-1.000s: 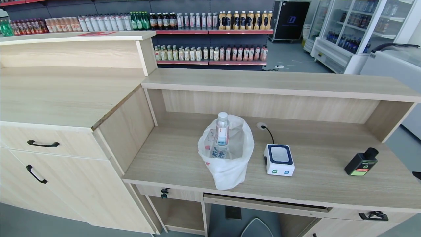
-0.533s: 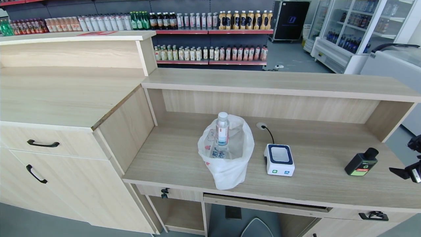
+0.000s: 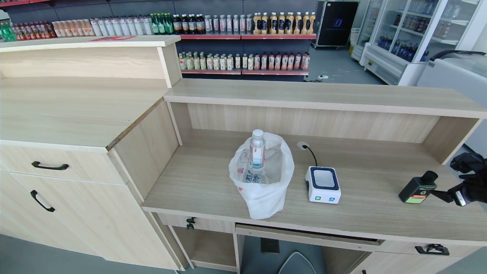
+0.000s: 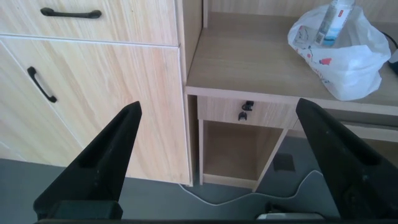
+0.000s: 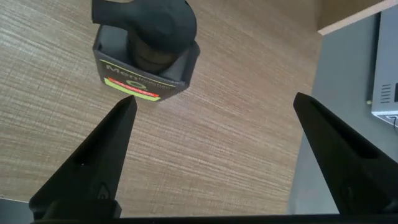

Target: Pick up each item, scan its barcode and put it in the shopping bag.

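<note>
The water bottle [image 3: 257, 154] sits in the bag [image 3: 262, 194]; the black bottle [image 3: 417, 187] waits unscanned on the counter [image 3: 373, 213], with the right gripper [image 5: 214, 102] wide open and empty beside it.

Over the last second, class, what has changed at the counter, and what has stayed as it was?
The right hand has come in from the right end of the counter toward the dark bottle. It is open and close beside the bottle, with nothing gripped yet. The dark bottle, the scanner and the shopping bag with the water bottle standing in it have not moved.
</note>
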Available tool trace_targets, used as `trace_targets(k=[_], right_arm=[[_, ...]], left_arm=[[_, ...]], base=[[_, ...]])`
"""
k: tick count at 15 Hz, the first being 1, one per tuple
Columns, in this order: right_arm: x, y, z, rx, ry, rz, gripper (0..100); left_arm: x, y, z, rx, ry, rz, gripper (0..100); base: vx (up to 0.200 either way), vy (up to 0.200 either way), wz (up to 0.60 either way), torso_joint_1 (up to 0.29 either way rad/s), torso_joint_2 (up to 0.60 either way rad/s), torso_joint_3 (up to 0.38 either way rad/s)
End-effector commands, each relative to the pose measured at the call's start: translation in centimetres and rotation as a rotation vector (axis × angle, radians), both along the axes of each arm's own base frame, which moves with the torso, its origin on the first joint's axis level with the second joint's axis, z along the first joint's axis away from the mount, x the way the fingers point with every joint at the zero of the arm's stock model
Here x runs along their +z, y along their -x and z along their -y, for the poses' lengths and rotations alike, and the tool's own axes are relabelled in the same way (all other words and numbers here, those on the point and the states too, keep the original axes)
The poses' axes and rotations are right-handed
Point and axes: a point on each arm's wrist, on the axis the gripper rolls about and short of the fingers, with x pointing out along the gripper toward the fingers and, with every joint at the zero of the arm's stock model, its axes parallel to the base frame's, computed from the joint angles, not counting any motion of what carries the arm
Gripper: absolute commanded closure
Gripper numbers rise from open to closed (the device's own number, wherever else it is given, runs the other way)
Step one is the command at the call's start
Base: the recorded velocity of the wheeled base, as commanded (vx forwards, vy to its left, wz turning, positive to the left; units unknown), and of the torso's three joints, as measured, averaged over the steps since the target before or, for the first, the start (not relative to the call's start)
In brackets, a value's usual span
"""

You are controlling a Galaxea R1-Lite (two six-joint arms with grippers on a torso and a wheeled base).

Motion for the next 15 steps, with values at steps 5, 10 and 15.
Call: trace_targets(k=[5, 10, 15], right_arm=[[-1.4, -1.8, -1.3, 0.052, -0.013, -0.02, 0], [-2.2, -2.6, -2.4, 0.084, -0.026, -0.035, 0], [-2.7, -3.1, -2.4, 0.089, -0.026, -0.038, 0]], left_arm=[[0.0, 0.0, 0.0, 0.0, 0.001, 0.001, 0], [0.0, 0.0, 0.0, 0.0, 0.0, 0.001, 0], [0.0, 0.0, 0.0, 0.0, 0.0, 0.001, 0]], base=[[0.0, 0.0, 0.0, 0.0, 0.0, 0.0], [0.0, 0.0, 0.0, 0.0, 0.0, 0.0], [0.0, 0.0, 0.0, 0.0, 0.0, 0.0]])
